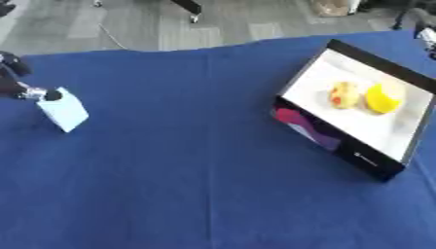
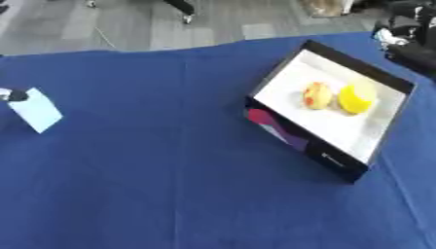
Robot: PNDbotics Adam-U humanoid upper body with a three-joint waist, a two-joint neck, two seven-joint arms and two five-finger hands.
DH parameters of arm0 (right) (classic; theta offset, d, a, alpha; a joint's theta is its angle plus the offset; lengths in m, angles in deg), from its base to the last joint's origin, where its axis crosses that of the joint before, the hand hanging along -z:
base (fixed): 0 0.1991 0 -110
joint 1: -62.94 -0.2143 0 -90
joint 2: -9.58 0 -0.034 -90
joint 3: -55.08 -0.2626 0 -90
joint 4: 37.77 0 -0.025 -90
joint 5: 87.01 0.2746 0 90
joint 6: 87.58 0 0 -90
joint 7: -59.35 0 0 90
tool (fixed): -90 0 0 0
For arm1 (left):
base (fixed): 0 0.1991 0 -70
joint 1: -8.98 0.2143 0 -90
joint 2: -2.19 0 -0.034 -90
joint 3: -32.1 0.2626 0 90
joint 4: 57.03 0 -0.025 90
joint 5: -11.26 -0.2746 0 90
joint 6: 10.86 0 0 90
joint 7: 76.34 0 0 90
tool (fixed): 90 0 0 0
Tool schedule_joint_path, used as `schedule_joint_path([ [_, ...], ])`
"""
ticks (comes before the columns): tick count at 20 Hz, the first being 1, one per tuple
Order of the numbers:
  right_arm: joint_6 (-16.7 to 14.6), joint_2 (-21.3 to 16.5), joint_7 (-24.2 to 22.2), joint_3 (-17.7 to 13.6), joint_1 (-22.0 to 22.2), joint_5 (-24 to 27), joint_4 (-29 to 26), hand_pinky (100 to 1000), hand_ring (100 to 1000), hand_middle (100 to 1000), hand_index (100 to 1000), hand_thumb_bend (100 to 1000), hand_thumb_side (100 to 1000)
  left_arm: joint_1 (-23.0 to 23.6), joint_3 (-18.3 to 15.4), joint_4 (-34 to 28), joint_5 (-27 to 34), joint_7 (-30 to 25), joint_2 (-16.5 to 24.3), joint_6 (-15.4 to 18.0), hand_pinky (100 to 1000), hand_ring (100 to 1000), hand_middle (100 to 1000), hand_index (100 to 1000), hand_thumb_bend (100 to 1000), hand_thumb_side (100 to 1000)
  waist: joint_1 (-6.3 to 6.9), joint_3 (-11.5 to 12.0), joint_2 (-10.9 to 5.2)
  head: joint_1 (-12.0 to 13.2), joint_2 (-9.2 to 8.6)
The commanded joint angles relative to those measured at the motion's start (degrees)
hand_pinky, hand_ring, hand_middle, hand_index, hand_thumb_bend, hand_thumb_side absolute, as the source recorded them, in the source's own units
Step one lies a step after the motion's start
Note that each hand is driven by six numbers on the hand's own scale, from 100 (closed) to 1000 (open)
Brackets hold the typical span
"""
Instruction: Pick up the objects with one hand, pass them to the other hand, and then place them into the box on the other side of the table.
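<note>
Blue cloth (image 1: 187,170) fills my near view. Left hand (image 1: 26,90) touches the white box (image 1: 64,110); its fingers I can't tell. Yellow fruits (image 1: 381,97) sit in the black-rimmed box (image 1: 374,163).

Even, bright light; both views soft, perhaps motion-blurred; faint shadows.

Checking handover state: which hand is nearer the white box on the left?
Left. The left hand is at the white box, fingertips touching its top corner. The right hand is far across the table, beyond the black-rimmed box at the upper right.
</note>
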Motion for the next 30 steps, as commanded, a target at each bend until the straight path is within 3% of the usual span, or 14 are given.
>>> schedule_joint_path([
  [1, 0.2, -1.6, 0.0, -0.6, -0.4, -0.3, -0.7, 872, 797, 911, 893, 100, 409, -1.7, -0.5, 1.3, -2.0, -1.4, 0.7, 0.7, 885, 828, 768, 828, 780, 561, 0.56, -0.1, -0.39, 0.4, -0.57],
  [10, 0.3, -1.0, 0.0, -0.6, -0.2, -0.6, -0.5, 872, 796, 910, 891, 100, 418, -2.6, -1.6, 4.0, -3.4, -2.7, 0.3, 1.2, 899, 838, 772, 830, 767, 558, 0.45, -0.3, 0.09, 0.8, -1.08],
  [24, 0.4, -0.5, -0.2, -0.5, -0.2, -1.5, -1.0, 872, 794, 908, 887, 100, 424, -3.9, -2.7, 6.6, -4.3, -0.9, -0.6, -1.7, 930, 861, 778, 832, 792, 632, 0.10, -1.3, 1.52, 1.4, -2.67],
  [30, 0.5, -0.2, -0.2, -0.4, -0.4, -1.8, -1.1, 872, 796, 908, 889, 100, 432, -4.7, -3.0, 8.2, -5.6, 0.2, -1.5, -2.9, 933, 863, 775, 818, 771, 597, 0.11, -1.9, 2.13, 2.5, -3.23],
])
